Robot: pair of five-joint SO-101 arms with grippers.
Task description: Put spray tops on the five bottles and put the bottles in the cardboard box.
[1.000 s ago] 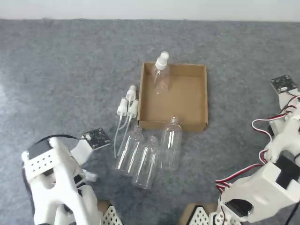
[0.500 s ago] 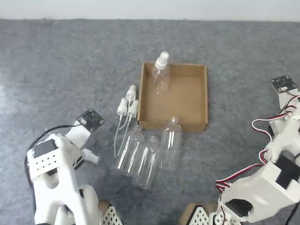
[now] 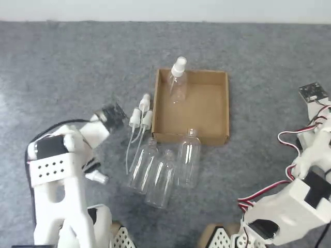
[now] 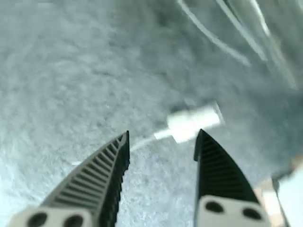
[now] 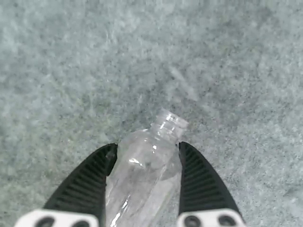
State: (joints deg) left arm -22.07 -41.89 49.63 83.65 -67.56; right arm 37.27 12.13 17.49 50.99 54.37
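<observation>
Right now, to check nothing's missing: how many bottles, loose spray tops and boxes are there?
Uncapped bottles: 4, one held in the right jaws
Capped bottle: 1
Loose spray tops: 4
Cardboard box: 1
Total: 10

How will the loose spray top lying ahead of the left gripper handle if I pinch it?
Probably very light: the spray top is a small white plastic head. Its thin dip tube looks bendy, so grip the head instead. On the grey carpet it likely won't slide far if the open left gripper nudges it.
</observation>
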